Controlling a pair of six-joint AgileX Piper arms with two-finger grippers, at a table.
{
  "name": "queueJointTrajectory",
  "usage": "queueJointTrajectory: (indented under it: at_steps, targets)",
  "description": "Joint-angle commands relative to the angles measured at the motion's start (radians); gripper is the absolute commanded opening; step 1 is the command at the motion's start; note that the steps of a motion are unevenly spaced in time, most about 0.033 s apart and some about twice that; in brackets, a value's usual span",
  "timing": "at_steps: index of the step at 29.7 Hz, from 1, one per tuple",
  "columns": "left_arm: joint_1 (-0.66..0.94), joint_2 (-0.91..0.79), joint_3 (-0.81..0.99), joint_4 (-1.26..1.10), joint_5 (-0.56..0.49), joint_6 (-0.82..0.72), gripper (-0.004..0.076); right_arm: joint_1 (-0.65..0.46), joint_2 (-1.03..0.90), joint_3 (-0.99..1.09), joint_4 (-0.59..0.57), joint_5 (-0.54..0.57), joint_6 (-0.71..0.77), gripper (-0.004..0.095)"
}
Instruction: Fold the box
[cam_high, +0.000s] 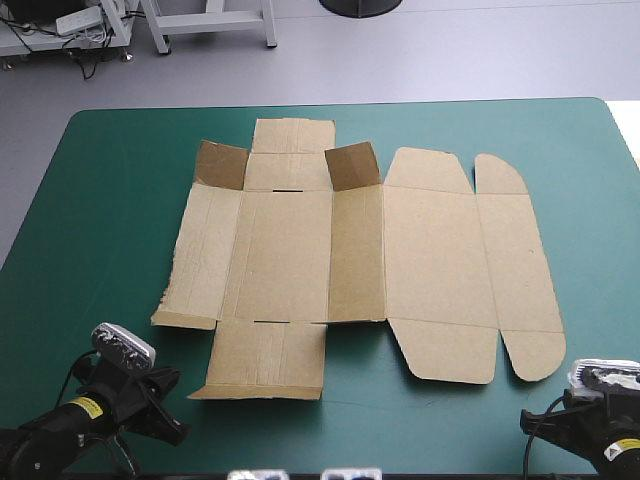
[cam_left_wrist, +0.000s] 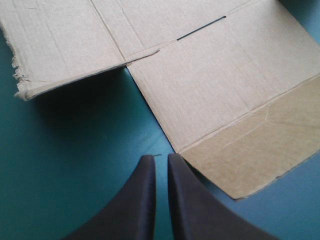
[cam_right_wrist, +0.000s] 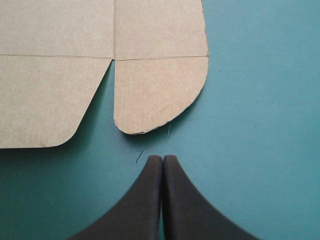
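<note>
Teal-green cover (cam_high: 100, 220) beneath flat brown box (cam_high: 430, 250), two far flaps (cam_high: 222, 165) raised

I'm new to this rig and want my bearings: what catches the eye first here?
A cut brown box lies spread almost flat across the middle of the teal-green cover, only two small flaps at its far side standing up. The left tool and the right tool sit shut by the table's near edge, each just short of the board, touching nothing.
</note>
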Motion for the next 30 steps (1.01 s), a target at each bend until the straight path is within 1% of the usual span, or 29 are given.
queueJointTrajectory:
  at_steps: [1, 15, 17, 19, 21, 24, 27, 30]
  targets:
    - [0.002, 0.011, -0.026, -0.032, -0.047, -0.005, 0.0057, 0.004, 0.011, -0.026, -0.003, -0.053, -0.001, -0.0020]
    - [0.002, 0.011, -0.032, -0.032, -0.052, 0.006, 0.0055, 0.004, 0.011, -0.026, -0.003, -0.053, -0.001, -0.0020]
    - [0.002, 0.011, -0.061, -0.023, -0.055, 0.006, 0.0031, 0.004, 0.011, -0.026, -0.003, -0.054, -0.001, -0.0020]
    - [0.002, 0.013, -0.110, 0.002, -0.066, 0.006, -0.0005, 0.004, 0.011, -0.026, -0.003, -0.059, -0.001, -0.0020]
    - [0.002, 0.015, -0.178, 0.043, -0.082, 0.004, -0.0010, 0.004, 0.011, -0.026, -0.003, -0.065, -0.001, -0.0020]
    - [0.002, 0.053, -0.313, 0.134, -0.113, -0.054, -0.0010, 0.004, 0.011, -0.026, -0.003, -0.081, -0.001, -0.0020]
    - [0.002, 0.127, -0.440, 0.221, -0.132, -0.125, -0.0010, 0.004, 0.011, -0.026, 0.000, -0.090, -0.001, -0.0020]
    - [0.002, 0.235, -0.551, 0.331, -0.138, -0.210, -0.0010, 0.004, 0.011, -0.026, 0.000, -0.090, -0.001, -0.0020]
